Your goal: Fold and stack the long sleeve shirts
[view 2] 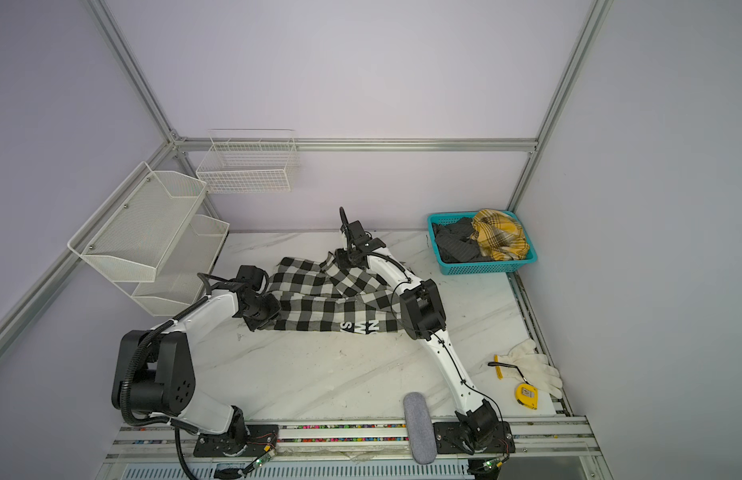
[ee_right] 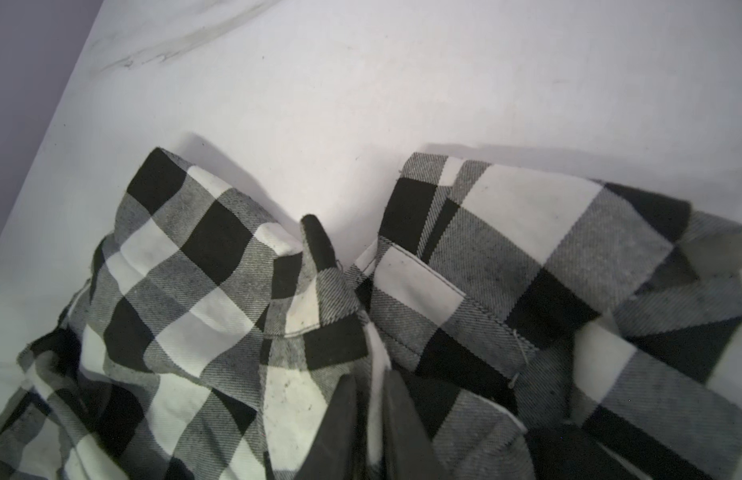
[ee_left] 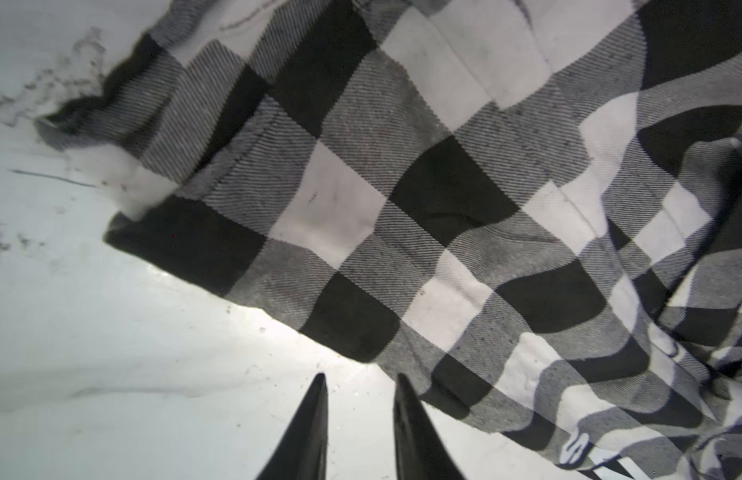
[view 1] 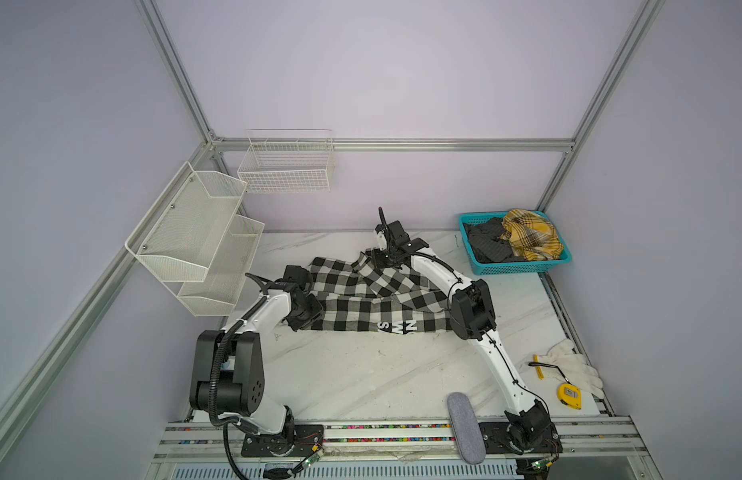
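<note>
Your left arm [view 1: 263, 309] is bending up from its base and reaching forward, with the wrist tipping downward. Your left pincer [ee_left: 361, 380] is pointing down at a slant, and its two dark fingers [ee_left: 307, 432] are standing a little apart with nothing between them. Your right arm [view 1: 433, 270] is stretching far toward the back, its elbow sitting high. Your right pincer [ee_right: 371, 386] is pinching a fold of the checked shirt [ee_right: 219, 241], its fingers lying almost together.

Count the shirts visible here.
3: black-and-white checked shirt spread on the table; yellow plaid shirt and dark grey shirt bunched in the teal basket. Others may be buried underneath.
</note>
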You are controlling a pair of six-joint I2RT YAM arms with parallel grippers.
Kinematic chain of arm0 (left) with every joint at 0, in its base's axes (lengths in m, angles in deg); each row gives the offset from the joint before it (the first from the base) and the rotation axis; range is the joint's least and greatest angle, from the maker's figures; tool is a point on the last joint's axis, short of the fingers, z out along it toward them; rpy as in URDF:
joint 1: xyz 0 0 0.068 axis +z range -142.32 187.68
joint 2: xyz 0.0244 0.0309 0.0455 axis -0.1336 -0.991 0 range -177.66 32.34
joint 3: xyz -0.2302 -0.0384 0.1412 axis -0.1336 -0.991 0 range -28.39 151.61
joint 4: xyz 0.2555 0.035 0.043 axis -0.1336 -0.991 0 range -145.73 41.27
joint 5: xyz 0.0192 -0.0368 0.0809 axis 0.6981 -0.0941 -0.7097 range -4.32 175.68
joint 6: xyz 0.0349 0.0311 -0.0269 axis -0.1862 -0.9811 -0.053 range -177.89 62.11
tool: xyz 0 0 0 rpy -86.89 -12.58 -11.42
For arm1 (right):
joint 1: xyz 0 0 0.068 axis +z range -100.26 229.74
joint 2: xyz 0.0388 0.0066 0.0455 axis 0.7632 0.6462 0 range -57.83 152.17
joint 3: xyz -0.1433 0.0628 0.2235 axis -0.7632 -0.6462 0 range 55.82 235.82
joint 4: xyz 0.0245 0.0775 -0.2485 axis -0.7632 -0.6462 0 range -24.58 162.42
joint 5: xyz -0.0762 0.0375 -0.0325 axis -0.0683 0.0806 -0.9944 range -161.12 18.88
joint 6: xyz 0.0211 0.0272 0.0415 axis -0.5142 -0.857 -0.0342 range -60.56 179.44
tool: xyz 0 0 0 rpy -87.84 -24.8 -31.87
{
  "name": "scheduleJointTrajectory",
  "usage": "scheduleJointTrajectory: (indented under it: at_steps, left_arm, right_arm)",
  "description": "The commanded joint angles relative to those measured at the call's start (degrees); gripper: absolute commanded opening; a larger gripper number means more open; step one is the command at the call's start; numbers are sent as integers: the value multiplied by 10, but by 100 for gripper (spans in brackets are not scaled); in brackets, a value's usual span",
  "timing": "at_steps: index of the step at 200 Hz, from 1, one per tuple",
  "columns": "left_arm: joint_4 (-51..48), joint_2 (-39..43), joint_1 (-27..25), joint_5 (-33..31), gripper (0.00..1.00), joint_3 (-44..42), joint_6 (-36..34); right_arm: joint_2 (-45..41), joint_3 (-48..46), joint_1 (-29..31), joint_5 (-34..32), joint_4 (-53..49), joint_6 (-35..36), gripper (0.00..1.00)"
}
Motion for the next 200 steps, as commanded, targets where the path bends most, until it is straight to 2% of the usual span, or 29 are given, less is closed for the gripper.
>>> scheduleJointTrajectory:
  at_steps: [1,11,25,59,90,133,157,182,200]
  left_arm:
    - [0,9,-15,28,37,92,16]
    - [0,10,-17,35,43,109,25]
    - [2,14,-18,48,50,132,42]
    - [34,29,-21,67,63,156,90]
    - [82,16,-24,87,71,139,133]
    - [158,-12,-34,114,73,87,193]
    - [157,-36,-48,102,70,87,198]
    - [153,-74,-53,118,65,79,219]
    - [155,-93,-62,124,64,92,221]
  right_arm:
    - [-66,-38,5,-1,37,3,14]
    - [-92,-64,7,0,55,4,10]
    - [-132,-108,18,-8,75,11,0]
    - [-219,-257,63,-58,134,23,0]
    - [-273,-396,112,-97,213,5,0]
    - [-306,-537,151,-114,320,-33,0]
    - [-311,-570,159,-118,351,-40,0]
    - [-314,-582,161,-113,363,-46,0]
    - [-323,-595,166,-111,377,-43,0]
